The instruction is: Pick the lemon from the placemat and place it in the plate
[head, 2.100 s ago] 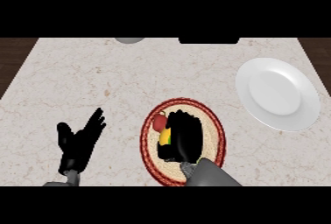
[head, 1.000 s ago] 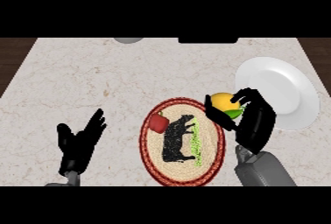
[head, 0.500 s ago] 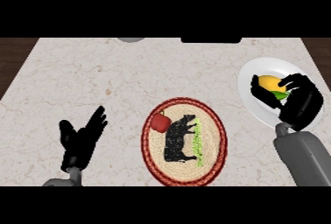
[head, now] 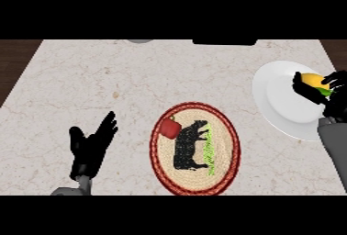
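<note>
Nearest the lower edge, at the left, the robot's black left hand (head: 92, 146) stands on its grey forearm over the pale speckled stone counter (head: 102, 82), fingers straight and spread, pointing up and away, holding nothing; it rests well apart from everything else. Just right of it, near the middle of the counter, lies the oval woven placemat with a dark red border and a black animal silhouette (head: 195, 148); a green streak runs down its right side beside the silhouette. On the mat's upper left part sits a small red object (head: 169, 127), shape too unclear to name. Further right, the grey right forearm (head: 335, 144) comes up along the right edge of the view. It ends in the black right hand (head: 332, 95), which is over the round white plate (head: 284, 103) at the counter's far right. That hand's fingers and thumb curl round the yellow lemon (head: 316, 81), which shows a patch of green on its lower right side. The lemon is held over the plate's upper right part; whether it touches the plate cannot be told. At the far edge of the counter a grey rounded object (head: 140, 41) and a dark flat shape (head: 224, 41) are partly cut off
</note>
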Available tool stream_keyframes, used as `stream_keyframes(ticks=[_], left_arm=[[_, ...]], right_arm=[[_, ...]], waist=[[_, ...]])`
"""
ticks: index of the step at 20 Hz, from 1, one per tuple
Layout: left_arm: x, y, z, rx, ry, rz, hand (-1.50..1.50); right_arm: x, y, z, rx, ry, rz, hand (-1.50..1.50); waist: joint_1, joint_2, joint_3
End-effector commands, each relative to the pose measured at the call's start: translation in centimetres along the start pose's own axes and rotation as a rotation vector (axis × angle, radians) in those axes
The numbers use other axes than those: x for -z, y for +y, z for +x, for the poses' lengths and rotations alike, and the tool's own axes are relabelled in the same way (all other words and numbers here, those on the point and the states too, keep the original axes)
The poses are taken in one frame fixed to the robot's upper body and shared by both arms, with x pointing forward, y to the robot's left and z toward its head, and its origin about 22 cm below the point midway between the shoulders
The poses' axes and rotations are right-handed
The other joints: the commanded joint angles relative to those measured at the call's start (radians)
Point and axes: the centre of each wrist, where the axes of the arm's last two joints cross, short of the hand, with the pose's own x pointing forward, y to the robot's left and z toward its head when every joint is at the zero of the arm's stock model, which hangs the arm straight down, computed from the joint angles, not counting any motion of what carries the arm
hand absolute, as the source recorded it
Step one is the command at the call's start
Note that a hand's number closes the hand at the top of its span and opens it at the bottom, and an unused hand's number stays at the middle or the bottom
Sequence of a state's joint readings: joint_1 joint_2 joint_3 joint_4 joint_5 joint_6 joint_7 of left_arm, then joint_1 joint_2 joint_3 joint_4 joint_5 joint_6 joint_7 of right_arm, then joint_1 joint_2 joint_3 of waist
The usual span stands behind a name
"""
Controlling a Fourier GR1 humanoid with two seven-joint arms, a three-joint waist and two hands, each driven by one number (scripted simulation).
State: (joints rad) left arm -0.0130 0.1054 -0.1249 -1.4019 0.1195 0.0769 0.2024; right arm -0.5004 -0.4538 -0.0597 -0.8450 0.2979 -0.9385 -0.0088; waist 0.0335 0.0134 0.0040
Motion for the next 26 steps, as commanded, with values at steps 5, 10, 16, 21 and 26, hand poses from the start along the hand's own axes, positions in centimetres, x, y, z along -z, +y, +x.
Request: stream_keyframes(ticks=[5,10,16,21,26], left_arm=[[0.1,-1.1,0.1,0.023,-0.008,-0.024,0.0],[0.1,-0.6,0.7,0.014,-0.012,-0.032,0.0],[0.1,-0.3,1.4,-0.001,-0.005,-0.014,0.0],[-0.3,1.7,1.4,0.014,0.0,0.002,0.0],[-0.4,1.7,-0.3,0.0,0.003,0.009,0.0]], right_arm=[[3.2,-0.8,-4.2,-0.161,0.187,0.305,-1.5],[2.8,-0.9,-5.5,0.001,0.128,0.334,-1.5],[2.2,0.2,-4.6,0.264,0.075,0.18,-1.5],[3.9,-2.3,-7.0,0.374,0.112,0.134,-1.5],[5.2,-5.7,-9.7,0.482,0.165,0.238,-1.5]], waist=[[0.029,0.008,0.001],[0.03,0.012,0.005],[0.015,0.006,0.005],[0.006,0.003,0.001],[-0.01,-0.003,-0.001]])
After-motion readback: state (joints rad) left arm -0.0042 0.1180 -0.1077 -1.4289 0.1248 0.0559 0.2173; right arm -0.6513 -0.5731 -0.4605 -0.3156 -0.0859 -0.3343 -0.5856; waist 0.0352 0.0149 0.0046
